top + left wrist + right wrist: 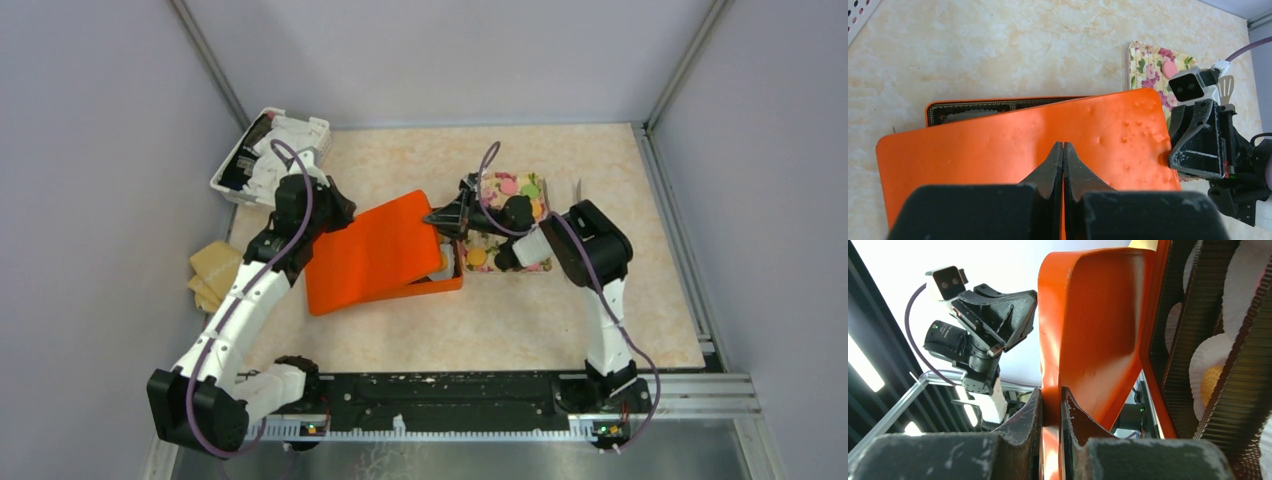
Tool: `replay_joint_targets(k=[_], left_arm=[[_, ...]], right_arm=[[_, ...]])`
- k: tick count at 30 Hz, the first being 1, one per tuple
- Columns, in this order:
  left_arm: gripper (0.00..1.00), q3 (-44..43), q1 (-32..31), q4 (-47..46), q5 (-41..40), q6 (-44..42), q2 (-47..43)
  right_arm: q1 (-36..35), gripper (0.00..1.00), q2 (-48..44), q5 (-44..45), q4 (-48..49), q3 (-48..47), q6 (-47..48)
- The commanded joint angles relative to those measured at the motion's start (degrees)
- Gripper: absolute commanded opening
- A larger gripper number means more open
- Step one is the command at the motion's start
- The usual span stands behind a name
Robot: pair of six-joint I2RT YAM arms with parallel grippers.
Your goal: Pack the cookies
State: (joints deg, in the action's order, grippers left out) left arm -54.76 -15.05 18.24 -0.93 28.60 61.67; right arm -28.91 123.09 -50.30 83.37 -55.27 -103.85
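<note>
At the middle of the table (500, 325) an orange lid (375, 250) is held tilted over an orange box (442, 286), with its right edge raised. The right gripper (1050, 395) is clamped on the rim of that raised edge, the thin orange wall being pinched between its two fingers. The left gripper (1063, 146) is seen at the lid's far left corner with its jaws together; the rim is not nipped between them. The cookies (508, 186) lie mostly on a floral tray (530, 268) just beside the box on its right, and one yellow-orange disc (1212, 382) is seen in a white paper cup (1215, 352) inside the box, among black corrugated dividers (1198, 315). With so many cookies unpacked, the step is judged to be the taking off of the lid, though this cannot be settled. For that, the lid is best raised clear of the dividers before it is carried sideways, so that no cup is dragged. Because the hold on the rim looks shallow, a slip is to be feared if the lid is swung fast. The right arm is stretched over the tray, so a lowered wrist could crush cookies. Room for setting the lid down on the left is narrowed by a white basket (300, 128) in the far left corner and tan pieces (215, 268) at the left edge.
</note>
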Motion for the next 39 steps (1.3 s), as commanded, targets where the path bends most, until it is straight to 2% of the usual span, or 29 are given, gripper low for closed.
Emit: replay_joint_targets(k=[1,19,25,33,39], left_arm=[[0.0,0.62,-0.24,-1.27,0.62,0.29,0.46],[0.0,2.48,-2.28,-2.91,3.19,2.21,4.19],[0.0,8.02,-5.2,-5.59,4.24,4.65,4.87],[0.0,15.81,-12.06,-8.98,1.46,8.12,2.68],[0.0,16.93,-12.72,-8.45,-0.58,8.07,2.05]], right_arm=[[2.11,0.0,-0.26,2.12,15.15,0.98,1.52],[6.71,0.0,4.93,-1.92,15.18,0.22,3.38],[8.54,0.0,6.43,-2.16,15.23,1.16,4.3],[10.83,0.0,7.74,-3.19,15.21,1.51,4.95],[11.36,0.13,8.42,-3.99,15.19,1.21,5.27]])
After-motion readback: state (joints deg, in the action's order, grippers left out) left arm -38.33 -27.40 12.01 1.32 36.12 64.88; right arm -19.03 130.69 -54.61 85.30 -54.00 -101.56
